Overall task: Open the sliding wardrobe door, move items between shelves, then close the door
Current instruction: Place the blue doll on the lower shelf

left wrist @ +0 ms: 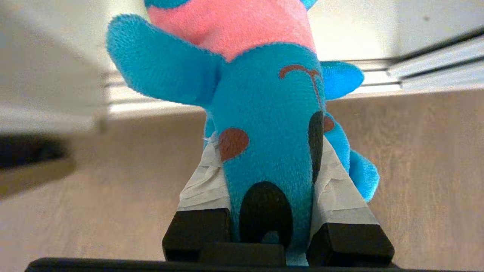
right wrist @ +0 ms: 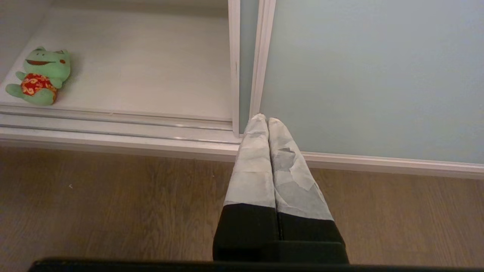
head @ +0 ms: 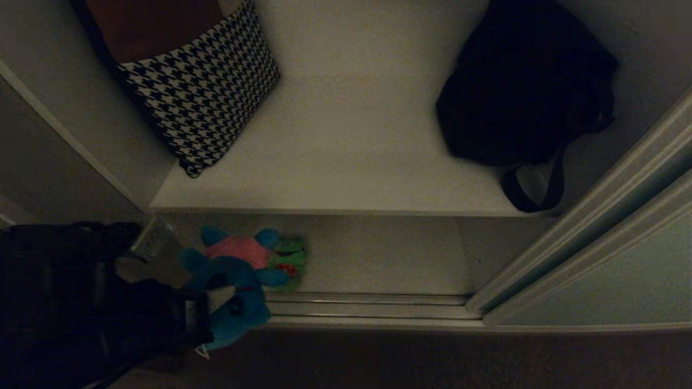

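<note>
My left gripper (head: 226,302) (left wrist: 268,143) is shut on the head of the blue plush toy (head: 233,281) (left wrist: 264,94), whose pink body points away from the wrist. The toy hangs at the wardrobe's lower left, over the rails and the floor edge. The green frog (head: 290,260) (right wrist: 39,77) lies on the lower white shelf (head: 378,254) just behind it. The upper shelf (head: 351,156) is above. The pale grey-green sliding door (head: 621,281) (right wrist: 378,75) stands slid to the right. My right gripper (right wrist: 267,120) is shut and empty, low over the floor by the door's bottom edge.
A houndstooth cushion (head: 200,92) leans at the upper shelf's left. A black strapped bag (head: 524,86) sits at that shelf's right. Silvery rails (head: 367,308) run along the wardrobe's front edge. Wood floor (right wrist: 113,207) lies in front.
</note>
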